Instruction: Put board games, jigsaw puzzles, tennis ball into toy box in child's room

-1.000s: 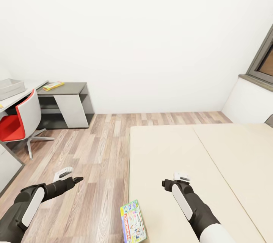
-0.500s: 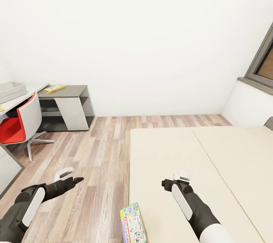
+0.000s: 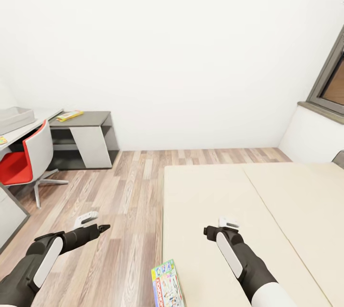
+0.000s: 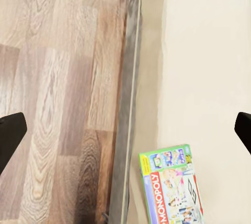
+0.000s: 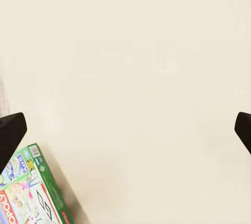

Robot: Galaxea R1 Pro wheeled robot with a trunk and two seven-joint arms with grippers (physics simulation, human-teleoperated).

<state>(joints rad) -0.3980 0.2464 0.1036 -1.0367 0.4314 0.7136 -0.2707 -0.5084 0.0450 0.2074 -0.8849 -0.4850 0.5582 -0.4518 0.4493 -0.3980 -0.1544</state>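
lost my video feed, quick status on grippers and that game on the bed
Left gripper open over the floor; right gripper open over the bed, both empty. Board game flat at the mattress edge, between the arms. Nothing in the way.

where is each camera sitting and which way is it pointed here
Head view: on the robot's head, looking forward and down over the bed and floor; both arms show, left gripper, right gripper.
Left wrist view: on the left arm, facing down at the bed's edge; dark fingertips show.
Right wrist view: on the right arm, facing the mattress; fingertips show.
Shared by all three: the board game.
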